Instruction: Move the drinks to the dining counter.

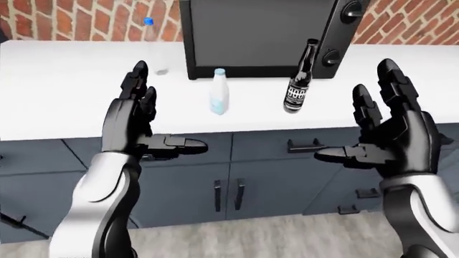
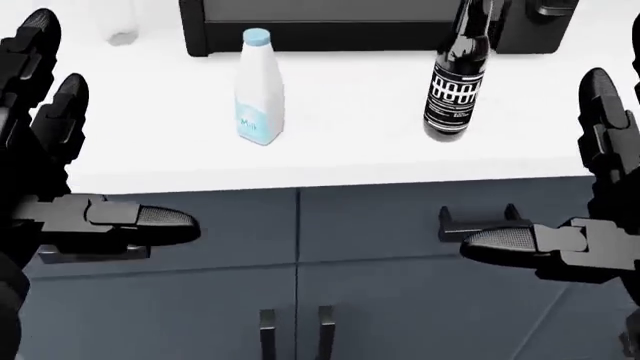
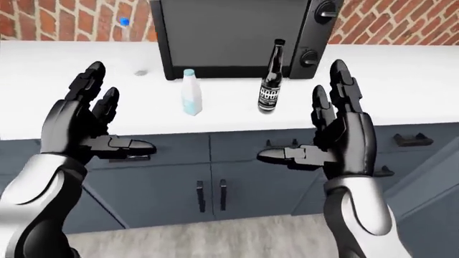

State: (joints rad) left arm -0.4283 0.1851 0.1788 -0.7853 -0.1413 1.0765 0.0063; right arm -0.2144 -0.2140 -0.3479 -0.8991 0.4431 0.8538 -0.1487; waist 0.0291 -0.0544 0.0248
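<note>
Three drinks stand on the white counter (image 1: pixel 71 97). A white milk bottle (image 2: pixel 258 86) with a light-blue cap is left of centre, and a dark beer bottle (image 2: pixel 458 75) with a white label is to its right. A clear water bottle (image 1: pixel 152 45) with a blue cap stands further up and left, beside the microwave. My left hand (image 1: pixel 161 115) is held up, open and empty, below and left of the milk bottle. My right hand (image 1: pixel 359 123) is also open and empty, below and right of the beer bottle. Neither hand touches a bottle.
A black microwave (image 1: pixel 258 37) stands behind the milk and beer bottles against a red brick wall (image 1: pixel 416 21). Dark blue-grey cabinets (image 1: pixel 258 183) with black drawer and door handles run under the counter. Grey floor (image 1: pixel 251 236) shows at the bottom of the eye views.
</note>
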